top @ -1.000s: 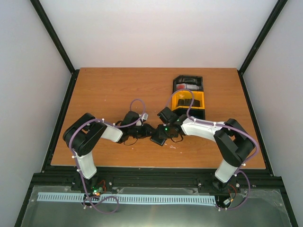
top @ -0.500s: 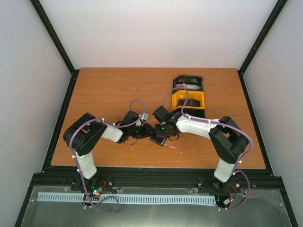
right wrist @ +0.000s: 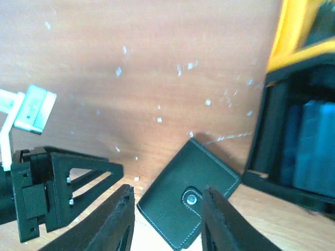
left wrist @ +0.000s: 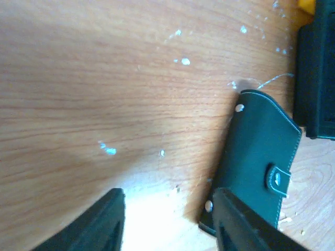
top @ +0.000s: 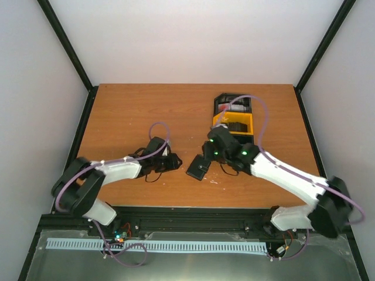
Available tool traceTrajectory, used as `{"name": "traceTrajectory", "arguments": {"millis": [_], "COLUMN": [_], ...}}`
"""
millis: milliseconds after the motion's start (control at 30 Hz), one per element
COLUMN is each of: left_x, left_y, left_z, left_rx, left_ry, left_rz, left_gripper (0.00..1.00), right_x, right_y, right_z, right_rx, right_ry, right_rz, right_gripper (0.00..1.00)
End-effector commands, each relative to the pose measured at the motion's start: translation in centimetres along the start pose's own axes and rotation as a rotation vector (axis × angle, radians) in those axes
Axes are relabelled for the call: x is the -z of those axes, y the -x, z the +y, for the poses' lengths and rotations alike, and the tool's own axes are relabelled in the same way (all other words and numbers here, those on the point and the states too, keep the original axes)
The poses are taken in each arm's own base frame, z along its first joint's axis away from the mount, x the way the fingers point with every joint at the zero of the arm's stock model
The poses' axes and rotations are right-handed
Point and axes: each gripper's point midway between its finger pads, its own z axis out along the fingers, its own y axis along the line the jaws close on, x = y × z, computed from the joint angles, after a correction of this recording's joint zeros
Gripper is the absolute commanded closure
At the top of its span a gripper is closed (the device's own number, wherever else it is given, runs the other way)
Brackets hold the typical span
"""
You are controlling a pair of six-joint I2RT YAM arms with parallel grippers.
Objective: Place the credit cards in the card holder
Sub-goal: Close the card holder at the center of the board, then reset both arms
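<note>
The card holder (top: 198, 168) is a small black wallet lying flat on the wooden table with its tab snapped shut; it also shows in both wrist views (left wrist: 261, 157) (right wrist: 188, 201). My left gripper (top: 174, 162) (left wrist: 170, 222) stands open just left of the card holder, with only bare table between its fingers. My right gripper (top: 210, 159) (right wrist: 167, 222) hangs open just above and to the right of it, its fingers apart from the leather. Light blue credit cards (right wrist: 314, 146) stand in a black tray. A red-and-white card (top: 231, 107) lies in the far black tray.
A joined row of black and yellow trays (top: 233, 124) runs from the table's back toward my right gripper, and its near black tray (right wrist: 272, 157) ends close beside the card holder. The left gripper's frame (right wrist: 52, 193) shows at the left of the right wrist view.
Both grippers have opened and let go of the card holder, which now lies on the table. The left arm drew back to the left; the right arm rose and swung its elbow out to the right.
</note>
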Motion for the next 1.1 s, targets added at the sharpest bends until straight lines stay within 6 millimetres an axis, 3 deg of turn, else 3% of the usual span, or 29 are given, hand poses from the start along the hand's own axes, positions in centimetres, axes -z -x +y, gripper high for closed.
{"name": "traceTrajectory", "arguments": {"millis": [0, 167, 300, 433, 533, 667, 800, 933, 1067], "left_x": [4.6, 11.7, 18.6, 25.0, 28.7, 32.2, 34.5, 35.8, 35.0], "left_y": [1.7, 4.7, 7.0, 8.5, 8.9, 8.4, 7.8, 7.4, 7.3], "left_z": [1.2, -2.1, -5.2, -6.8, -7.0, -6.7, -6.2, -5.6, -5.6], "left_rx": [-0.034, -0.089, -0.189, -0.234, -0.242, -0.254, -0.257, -0.237, -0.25], "left_ry": [0.151, 0.058, -0.023, -0.042, -0.038, -0.053, -0.067, -0.063, -0.062], "left_rz": [-0.119, -0.361, -0.574, -0.76, -0.866, -0.977, -1.054, -1.088, -1.062], "left_gripper": [0.48, 0.21, 0.01, 0.0, 0.0, 0.0, 0.0, 0.0, 0.0], "right_x": [5.0, 11.9, 18.1, 23.7, 26.7, 29.0, 29.8, 29.9, 29.3], "right_y": [1.0, 1.2, 1.8, 2.4, 2.6, 2.8, 2.8, 2.7, 2.6], "right_z": [-4.3, -9.8, -12.9, -15.0, -16.0, -16.8, -17.2, -17.3, -17.1], "right_rx": [-0.035, -0.065, -0.098, -0.148, -0.167, -0.173, -0.169, -0.169, -0.14], "right_ry": [-0.129, -0.272, -0.323, -0.314, -0.312, -0.32, -0.335, -0.333, -0.328], "right_rz": [-0.159, -0.332, -0.487, -0.64, -0.715, -0.77, -0.781, -0.788, -0.776], "right_gripper": [0.59, 0.42, 0.3, 0.19, 0.11, 0.04, 0.0, 0.0, 0.0]}}
